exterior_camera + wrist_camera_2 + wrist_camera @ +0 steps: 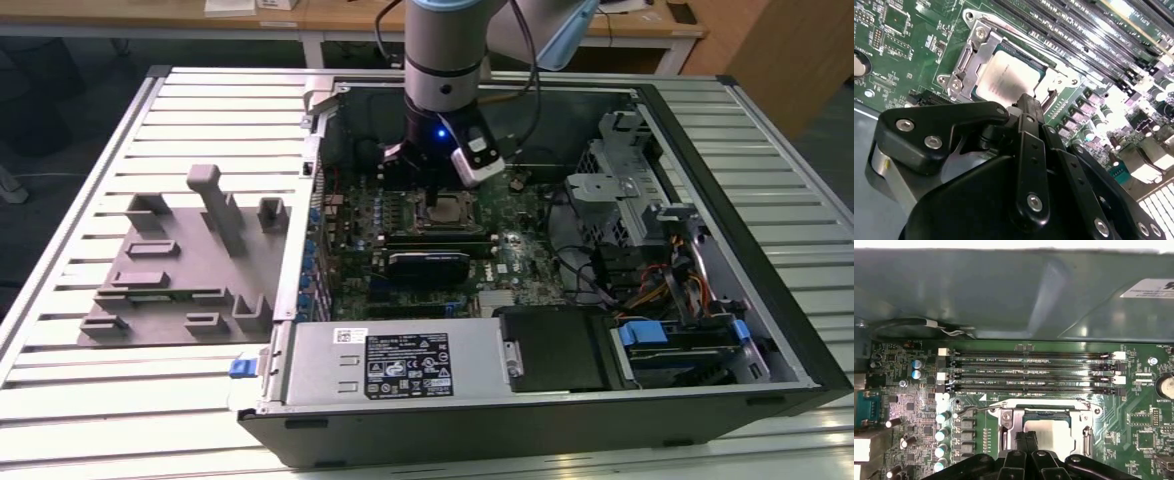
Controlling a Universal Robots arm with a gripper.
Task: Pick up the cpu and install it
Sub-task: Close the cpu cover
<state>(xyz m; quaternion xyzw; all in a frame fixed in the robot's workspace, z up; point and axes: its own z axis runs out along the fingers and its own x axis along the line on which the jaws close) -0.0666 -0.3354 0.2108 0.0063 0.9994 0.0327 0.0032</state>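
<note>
Plainly, the cpu [1006, 75] lies flat in its socket frame [971, 55] on the green motherboard [1134, 415], silvery plate up, with the memory slots [1034, 371] just beside it. In the exterior view the socket sits near the middle of the open computer case [534, 430], and the grey tray [174, 270] lies well apart, at nine o'clock from it. The gripper [1026, 100] hangs just over one edge of the chip, its two fingers pressed together with nothing between them; whether the tips touch the plate I cannot tell. I judge the chip light, stiff and thin, with a smooth top that offers no purchase and a delicate underside. The hold belongs on two opposite edges, kept level and never squeezed hard.
</note>
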